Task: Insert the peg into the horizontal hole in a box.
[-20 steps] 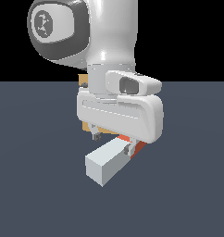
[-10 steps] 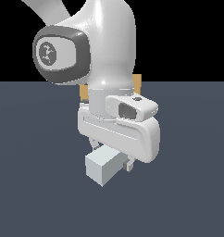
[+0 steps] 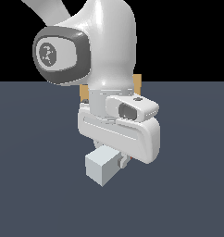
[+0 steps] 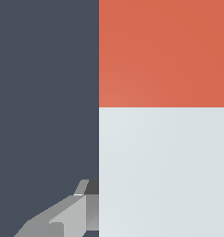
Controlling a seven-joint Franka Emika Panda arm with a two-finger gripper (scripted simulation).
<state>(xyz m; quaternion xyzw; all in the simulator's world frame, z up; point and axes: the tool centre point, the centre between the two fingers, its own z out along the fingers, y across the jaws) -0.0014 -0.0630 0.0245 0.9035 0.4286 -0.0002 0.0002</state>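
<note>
The peg (image 3: 102, 166) is under my hand with its grey-white end face toward the exterior camera; its orange-red end is hidden there. In the wrist view the peg fills one side, with the orange-red part (image 4: 164, 53) beyond the grey-white part (image 4: 164, 171). My gripper (image 3: 113, 159) is shut on the peg's grey-white part. One finger (image 4: 74, 213) lies against the peg's side; the other is out of frame. The tan box (image 3: 138, 84) stands behind my arm, and only its two edges show. The hole is hidden.
The dark blue-grey floor (image 3: 192, 185) stretches all round. My arm's large white link (image 3: 104, 41) blocks most of the box in the exterior view.
My arm and hand have come down and the fingers have closed. The peg has not moved: my hand now covers most of its orange-red part, and the grey-white end still faces the camera.
</note>
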